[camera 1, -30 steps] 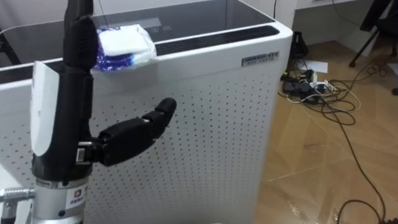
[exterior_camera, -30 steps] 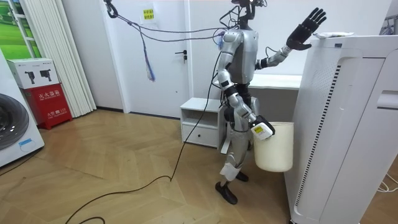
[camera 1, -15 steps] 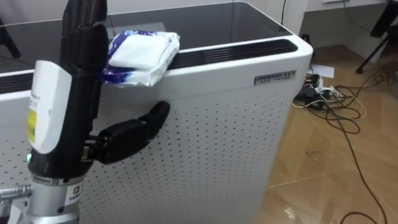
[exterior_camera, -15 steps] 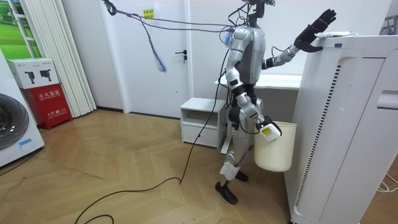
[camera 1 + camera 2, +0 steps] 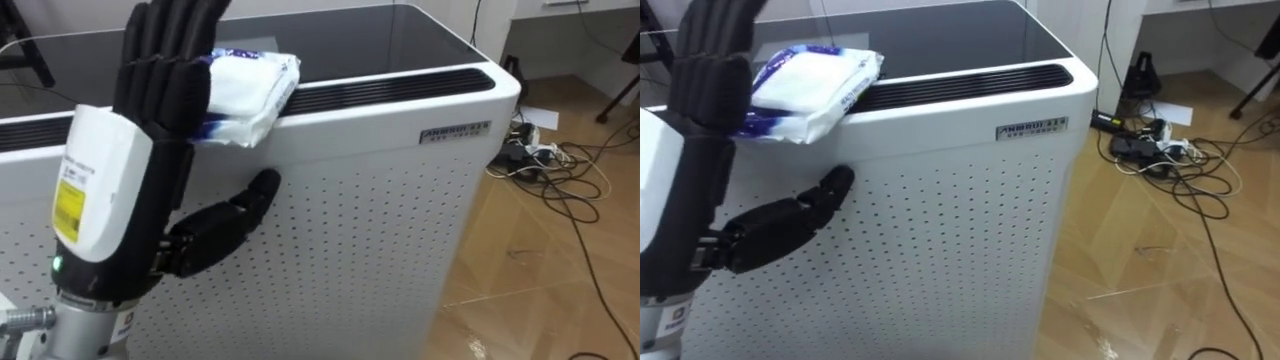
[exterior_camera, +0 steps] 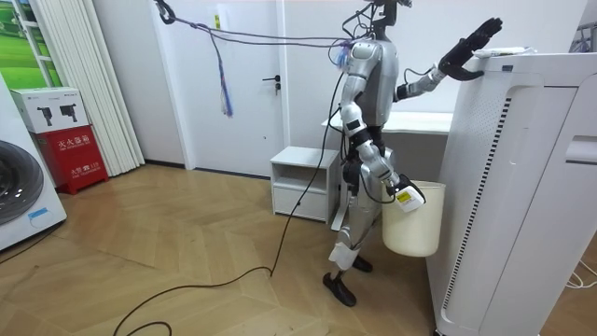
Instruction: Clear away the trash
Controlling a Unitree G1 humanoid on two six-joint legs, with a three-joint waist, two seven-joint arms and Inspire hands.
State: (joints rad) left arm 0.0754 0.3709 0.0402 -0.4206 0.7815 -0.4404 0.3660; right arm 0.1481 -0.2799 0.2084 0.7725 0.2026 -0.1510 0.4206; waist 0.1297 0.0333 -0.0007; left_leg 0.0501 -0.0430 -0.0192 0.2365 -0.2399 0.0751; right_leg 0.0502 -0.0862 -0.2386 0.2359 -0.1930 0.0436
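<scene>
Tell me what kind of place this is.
Probably a room in a home, or a test space set up like one. A white front-loading washing machine stands on the light wooden plank floor, with a white panel door and a low white open-fronted cabinet along the wall.

The left hand [image 5: 702, 140] is raised at the left with its back to the camera, fingers [image 5: 710, 45] straight up in front of the left end of a white packet [image 5: 810, 85] with blue print, the thumb pointing right across the perforated front of a tall white appliance [image 5: 940, 230]. The packet lies on the appliance's top front edge, beside a long dark vent slot [image 5: 970, 82]. To the right, a tangle of cables [image 5: 1170, 150] lies on the wooden floor [image 5: 1160, 300].
</scene>
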